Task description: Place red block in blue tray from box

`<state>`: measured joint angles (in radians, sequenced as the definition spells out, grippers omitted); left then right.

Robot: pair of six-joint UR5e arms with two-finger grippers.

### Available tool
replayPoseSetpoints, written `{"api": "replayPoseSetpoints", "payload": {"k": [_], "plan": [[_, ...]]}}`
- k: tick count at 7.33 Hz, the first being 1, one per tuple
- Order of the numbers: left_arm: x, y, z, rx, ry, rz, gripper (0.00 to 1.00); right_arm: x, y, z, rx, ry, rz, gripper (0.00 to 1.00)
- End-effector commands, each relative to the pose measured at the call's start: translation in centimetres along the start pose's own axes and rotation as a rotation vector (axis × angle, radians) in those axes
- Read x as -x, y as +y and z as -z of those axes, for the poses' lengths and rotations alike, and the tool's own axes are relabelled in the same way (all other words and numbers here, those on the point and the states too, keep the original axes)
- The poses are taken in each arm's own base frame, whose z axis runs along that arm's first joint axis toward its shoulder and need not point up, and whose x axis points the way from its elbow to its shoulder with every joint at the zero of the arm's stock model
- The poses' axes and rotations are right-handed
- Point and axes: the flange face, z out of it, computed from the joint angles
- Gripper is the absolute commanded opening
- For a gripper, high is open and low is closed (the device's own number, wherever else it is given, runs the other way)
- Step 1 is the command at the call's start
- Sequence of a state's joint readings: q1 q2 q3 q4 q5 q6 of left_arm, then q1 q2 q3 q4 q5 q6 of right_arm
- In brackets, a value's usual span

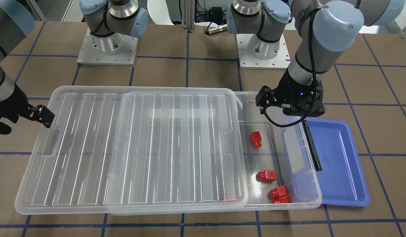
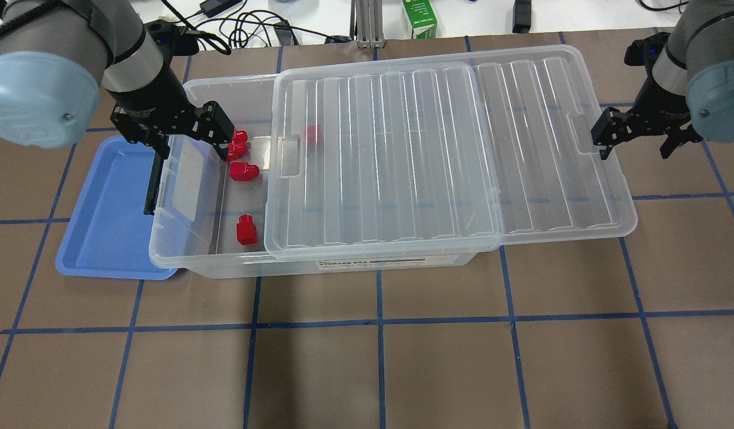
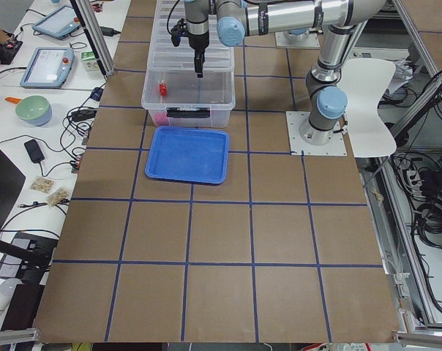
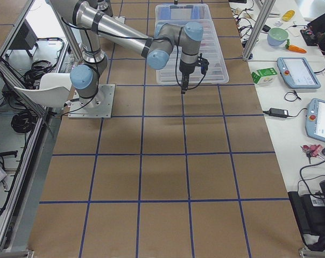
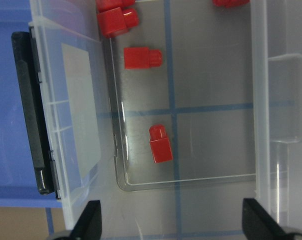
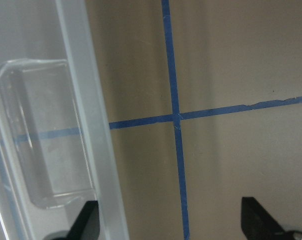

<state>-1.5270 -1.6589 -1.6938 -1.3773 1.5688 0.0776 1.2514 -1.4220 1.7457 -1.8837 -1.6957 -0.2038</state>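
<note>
The box (image 2: 367, 262) lies across the table with its ribbed lid (image 2: 438, 149) slid toward my right, leaving its left end uncovered. Several red blocks lie on the bare floor there: one alone (image 2: 246, 229) (image 1: 255, 139) (image 5: 160, 145), one further back (image 2: 243, 171) (image 5: 142, 58), and two together (image 2: 236, 149). Another block (image 2: 313, 134) sits under the lid. The blue tray (image 2: 105, 220) (image 1: 341, 158) lies empty beside the box's latch end (image 2: 154, 185). My left gripper (image 2: 170, 128) (image 5: 173, 225) hangs open and empty above the uncovered end. My right gripper (image 2: 635, 137) (image 6: 173, 227) is open beside the lid's far end.
A green carton (image 2: 419, 18) and cables lie along the table's far edge. The two arm bases (image 1: 107, 49) stand behind the box. Bare brown table with blue grid lines (image 2: 379, 322) stretches in front of the box.
</note>
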Motion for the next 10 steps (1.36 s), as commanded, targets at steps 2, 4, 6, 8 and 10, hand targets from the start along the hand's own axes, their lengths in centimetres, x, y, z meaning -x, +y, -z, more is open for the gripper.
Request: {"api": "replayPoseSetpoints", "payload": {"k": [2,4,6,8,10], "plan": [[-0.2,0.8,-3.3,0.02,0.007,0.029,1.0,-1.2,0.0,-0.2,0.006,-0.001,0.004,1.0],[-0.1,0.6,-5.4,0.022,0.005,0.031,1.0,-1.0,0.4,0.3,0.007,-0.006,0.004,1.0],[-0.1,-0.1,-6.9,0.036,0.006,0.049,1.0,0.1,1.6,2.0,0.007,-0.023,0.019,1.0],[-0.3,-0.8,-9.6,0.059,0.011,0.071,1.0,1.8,3.2,4.1,0.013,-0.086,0.031,1.0],[-3.0,-0.9,-11.5,0.05,0.005,0.037,1.0,2.2,2.2,7.8,-0.007,-0.127,0.042,1.0]]}}
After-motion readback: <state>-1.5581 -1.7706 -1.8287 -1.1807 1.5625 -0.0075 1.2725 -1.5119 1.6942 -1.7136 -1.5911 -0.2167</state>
